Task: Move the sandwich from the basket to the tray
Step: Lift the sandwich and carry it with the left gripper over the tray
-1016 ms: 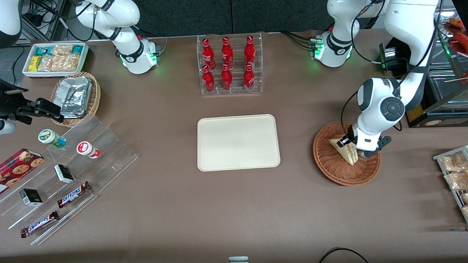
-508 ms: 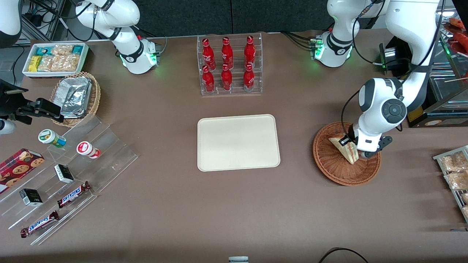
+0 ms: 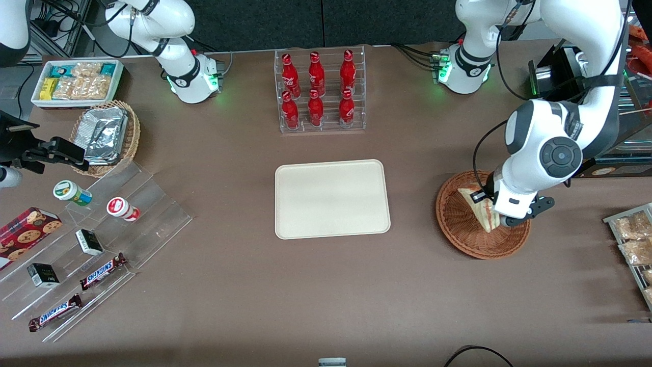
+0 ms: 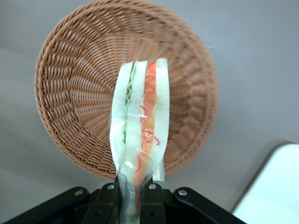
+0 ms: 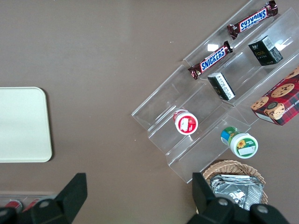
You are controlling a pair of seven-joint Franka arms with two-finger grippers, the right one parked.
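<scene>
The jaws [image 4: 132, 193] are clamped on the sandwich [image 4: 138, 128], which hangs lifted above the basket [image 3: 461, 227] (wrapper pinched at one corner). Next, I judge, comes carrying it sideways to the tray [image 3: 331, 199].

Front view: mounted high, looking steeply down on the whole table, taking in the tray [image 3: 332, 199] at centre and the basket [image 3: 461, 229] toward the working arm's end.

Left wrist view: looks straight down from close above the basket [image 4: 84, 93], past the gripper [image 4: 133, 196], which is clamped on the sandwich [image 4: 140, 121]. A corner of the tray [image 4: 275, 191] shows beside the basket.

Right wrist view: looks down from well above the table toward the parked arm's end, with the tray [image 5: 21, 126] at its edge.

The tray appears in all three views.
</scene>
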